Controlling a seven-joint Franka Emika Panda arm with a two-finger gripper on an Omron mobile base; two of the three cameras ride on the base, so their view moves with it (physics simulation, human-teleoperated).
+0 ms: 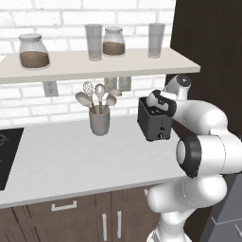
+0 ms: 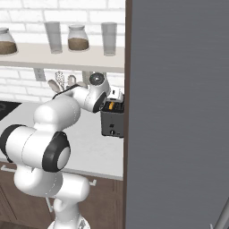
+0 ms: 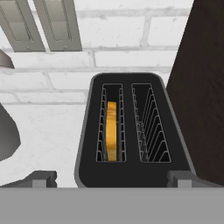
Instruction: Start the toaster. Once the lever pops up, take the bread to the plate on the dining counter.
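The dark toaster [image 1: 153, 125] stands on the pale worktop by the brick wall, next to a dark tall cabinet. From above, the toaster [image 3: 131, 175] shows two top slots. The bread [image 3: 112, 131] sits low in the left slot, with its golden crust edge up. My gripper [image 3: 111, 180] hovers just above the toaster's near end, open, its fingertips [image 3: 43, 178] spread about as wide as the toaster body and holding nothing. From the side, the gripper [image 1: 158, 109] points down over the toaster [image 2: 112, 121]. The plate and the dining counter are out of view.
A grey utensil cup [image 1: 99, 121] with spoons stands left of the toaster. Above, a shelf [image 1: 94, 66] carries jars and glasses. A black cooktop [image 1: 7, 156] lies at the far left. A tall grey appliance side [image 2: 179, 112] blocks the right.
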